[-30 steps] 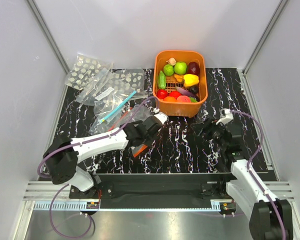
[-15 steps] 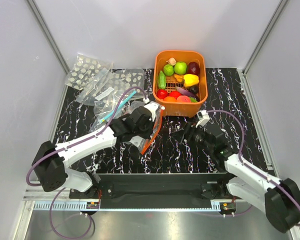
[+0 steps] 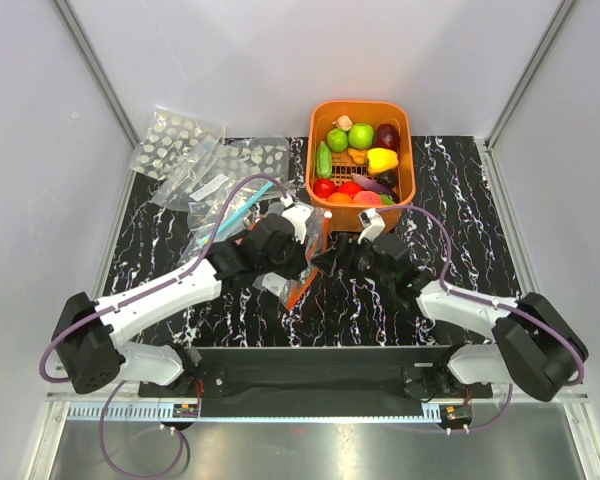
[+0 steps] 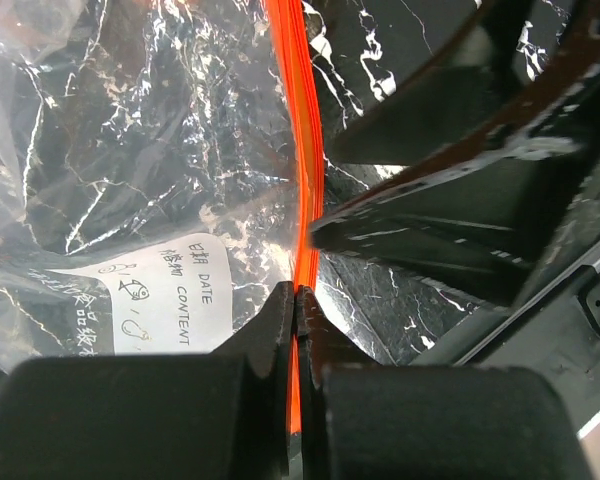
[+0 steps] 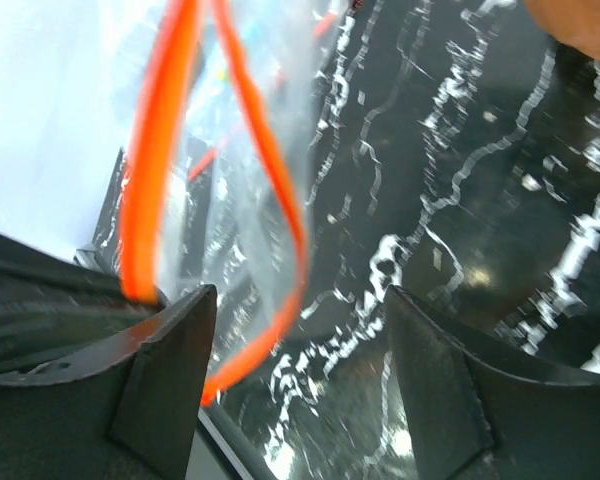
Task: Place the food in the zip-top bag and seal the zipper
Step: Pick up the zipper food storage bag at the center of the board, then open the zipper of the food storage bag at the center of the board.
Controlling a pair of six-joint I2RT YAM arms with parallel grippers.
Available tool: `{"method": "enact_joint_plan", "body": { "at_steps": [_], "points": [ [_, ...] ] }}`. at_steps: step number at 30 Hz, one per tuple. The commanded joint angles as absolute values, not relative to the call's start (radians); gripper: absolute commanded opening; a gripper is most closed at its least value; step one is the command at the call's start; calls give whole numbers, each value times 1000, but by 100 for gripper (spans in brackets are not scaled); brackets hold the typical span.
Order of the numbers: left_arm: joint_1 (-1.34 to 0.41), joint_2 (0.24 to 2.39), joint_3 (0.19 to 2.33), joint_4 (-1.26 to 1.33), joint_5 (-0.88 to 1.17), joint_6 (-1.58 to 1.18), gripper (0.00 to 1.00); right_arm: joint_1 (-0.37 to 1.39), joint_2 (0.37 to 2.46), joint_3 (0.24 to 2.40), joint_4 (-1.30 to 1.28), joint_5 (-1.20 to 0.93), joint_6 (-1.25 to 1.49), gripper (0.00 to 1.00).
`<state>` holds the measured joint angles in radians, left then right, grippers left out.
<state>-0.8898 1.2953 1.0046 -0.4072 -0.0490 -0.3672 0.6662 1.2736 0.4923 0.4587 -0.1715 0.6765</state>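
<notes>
Pinching the zipper (image 4: 302,120) with the left gripper (image 4: 295,300), to hold the bag (image 4: 130,130) up mid-table, mouth agape. Posing the right gripper (image 5: 298,295) spread at that mouth, likely to take the other lip. With the food (image 3: 361,135) unbagged in the basket (image 3: 365,220).

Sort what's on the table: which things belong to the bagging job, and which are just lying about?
Job: clear bag with its orange zipper, pinched by the left gripper; toy food in the basket.
Lying about: spotted bags; blue-strip bag.
</notes>
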Motion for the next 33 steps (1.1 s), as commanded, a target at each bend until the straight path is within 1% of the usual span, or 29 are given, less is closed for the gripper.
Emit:
{"method": "enact_joint_plan", "body": {
  "at_steps": [1, 3, 7, 9, 11, 13, 14, 17, 18, 19, 23, 25, 27, 33],
  "points": [
    [-885, 1267, 985, -347, -14, -376, 0, 703, 1322, 554, 560, -121, 684, 73],
    [-882, 1263, 974, -336, -8, -382, 0, 719, 1353, 564, 565, -97, 696, 71],
    [-874, 1246, 953, -310, -5, -393, 0, 732, 1396, 574, 563, -80, 724, 60],
    [-862, 1233, 940, -298, -5, -399, 0, 733, 1402, 571, 546, -66, 738, 45],
    [-850, 1223, 933, -291, -5, -406, 0, 735, 1396, 565, 537, -55, 744, 35],
    [-835, 1200, 920, -282, 23, -414, 0, 739, 1384, 555, 520, -46, 753, 28],
    [-831, 1192, 913, -279, 26, -416, 0, 739, 1379, 555, 505, -32, 753, 22],
    [-815, 1160, 904, -290, 5, -429, 0, 742, 1358, 578, 396, 27, 746, 11],
    [-804, 1152, 902, -296, -36, -431, 0, 744, 1347, 593, 362, 40, 742, 4],
    [-798, 1146, 897, -298, -38, -433, 0, 744, 1342, 598, 309, 54, 741, 0],
    [-772, 1143, 890, -316, -55, -449, 0, 759, 1324, 641, 155, 145, 720, 0],
    [-765, 1169, 899, -363, -145, -454, 0, 785, 1321, 696, 48, 217, 707, 0],
    [-765, 1176, 894, -370, -176, -453, 0, 801, 1322, 721, -51, 259, 701, 0],
    [-765, 1201, 873, -348, -202, -454, 0, 844, 1350, 778, -179, 368, 693, 0]
  ]
}}
